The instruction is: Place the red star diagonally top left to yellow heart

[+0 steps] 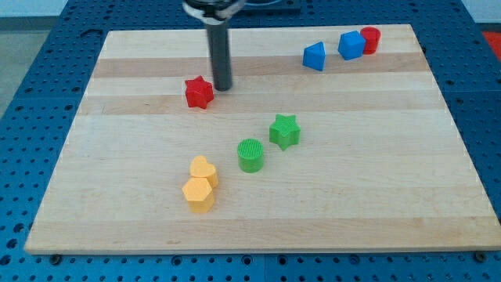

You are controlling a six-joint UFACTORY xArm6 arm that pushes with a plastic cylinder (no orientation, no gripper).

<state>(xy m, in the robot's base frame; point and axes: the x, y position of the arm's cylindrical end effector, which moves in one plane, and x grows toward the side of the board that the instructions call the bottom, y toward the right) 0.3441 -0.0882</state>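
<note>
Dark rod upright, my tip [223, 86] down near the view's top

There are no words, numbers or signs to read anywhere. The pale wooden surface [352, 188] has darker brown stripes. The little coloured blocks have no letters on them.

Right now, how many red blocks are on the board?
2. The red star sits upper left of centre, just left of my tip; the red cylinder is at the view's top right, touching a blue block. None appear hidden.
</note>
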